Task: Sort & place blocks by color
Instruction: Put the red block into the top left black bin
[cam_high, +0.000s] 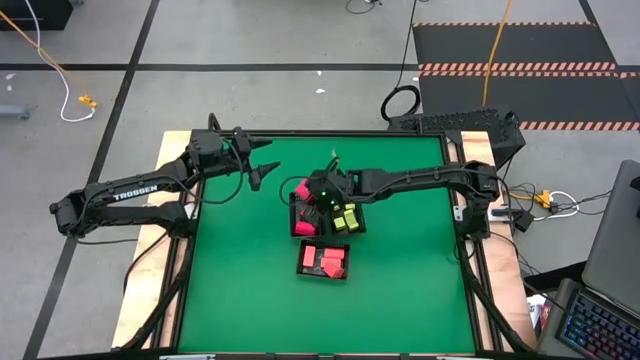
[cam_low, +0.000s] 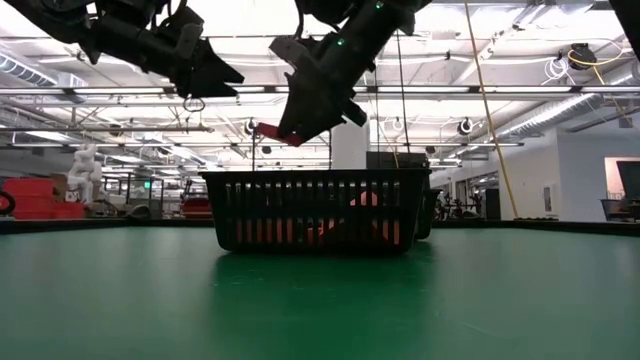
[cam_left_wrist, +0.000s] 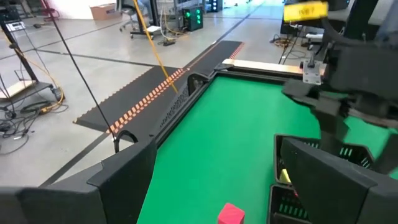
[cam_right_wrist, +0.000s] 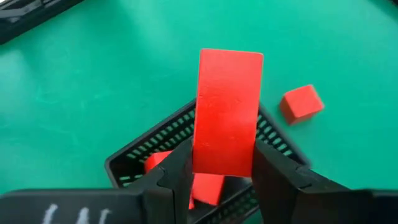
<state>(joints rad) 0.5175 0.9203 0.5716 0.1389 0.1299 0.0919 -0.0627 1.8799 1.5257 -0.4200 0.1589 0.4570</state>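
Observation:
My right gripper (cam_right_wrist: 222, 155) is shut on a red bar block (cam_right_wrist: 229, 99), held in the air over a corner of a black mesh tray (cam_right_wrist: 155, 140). In the high view this tray (cam_high: 297, 228) holds red blocks, and a tray to its right holds yellow-green blocks (cam_high: 345, 220). A third mesh tray (cam_high: 302, 265), nearer the front, holds red blocks (cam_high: 325, 260). A loose red cube (cam_right_wrist: 301, 102) rests on the green mat beside the tray, and it also shows in the left wrist view (cam_left_wrist: 230, 213). My left gripper (cam_high: 262, 165) is open and empty, high over the table's far left part. My right gripper pinches the red bar's two long sides (cam_right_wrist: 205, 152) between its two fingers, near one end of the bar. The fingers lie along the bar, and its other end (cam_right_wrist: 231, 59) sticks out past the fingertips. The bar is lifted clear, above the tray.
The green mat (cam_high: 400, 290) lies open at the front and to the right of the trays. A raised black frame (cam_high: 350, 133) runs along the table's far edge. In the low view the tray (cam_low: 310, 210) stands mid-table with both arms above it.

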